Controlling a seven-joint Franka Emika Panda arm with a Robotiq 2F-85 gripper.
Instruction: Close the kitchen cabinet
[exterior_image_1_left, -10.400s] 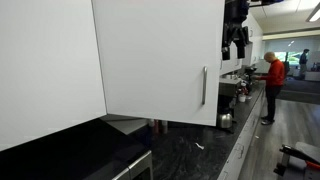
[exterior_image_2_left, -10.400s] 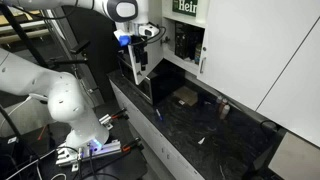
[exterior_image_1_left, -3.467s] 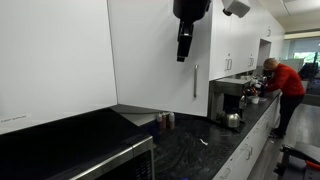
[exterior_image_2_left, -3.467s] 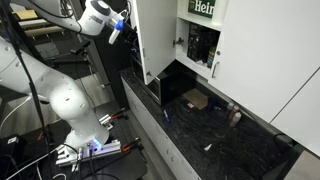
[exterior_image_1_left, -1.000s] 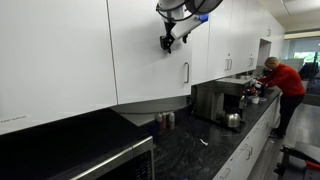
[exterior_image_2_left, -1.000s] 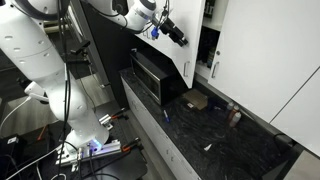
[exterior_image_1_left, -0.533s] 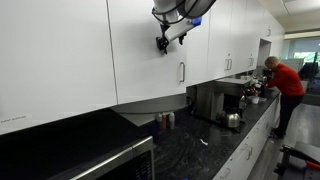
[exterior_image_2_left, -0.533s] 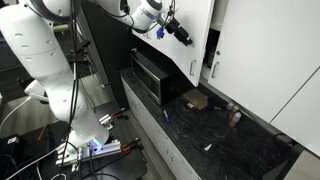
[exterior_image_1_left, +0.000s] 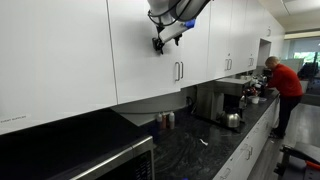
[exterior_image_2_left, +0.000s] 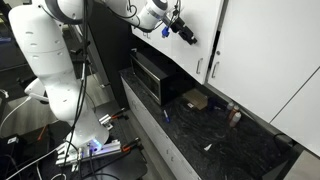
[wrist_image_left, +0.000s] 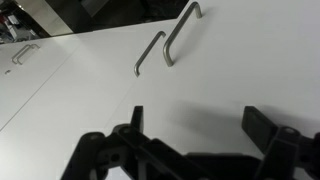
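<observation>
Looks like the last bit of the swing to me. The kitchen cabinet (exterior_image_1_left: 135, 60) is the white wall unit above the dark stone countertop (exterior_image_1_left: 190, 150), and its door (exterior_image_2_left: 208, 25) still stands slightly ajar. A sliver of gap is left at the latch edge. The gripper (exterior_image_1_left: 158, 43) is up against the door face, a little in from the slim bar handle (exterior_image_1_left: 176, 71). In the wrist view its fingers (wrist_image_left: 135, 125) are spread wide with nothing between them, so this is a push, not a grab. Two silver handles show side by side there, and I couldn't say which one belongs to this door. If I were driving it, I'd push square into the panel near the handle edge, where you get the most leverage against the hinges. Go slow and stop as soon as the door seats. Don't let the fingertips slide sideways and snag the handle (exterior_image_2_left: 199, 68) or catch in the seam with the neighbouring door (exterior_image_2_left: 250, 40).
</observation>
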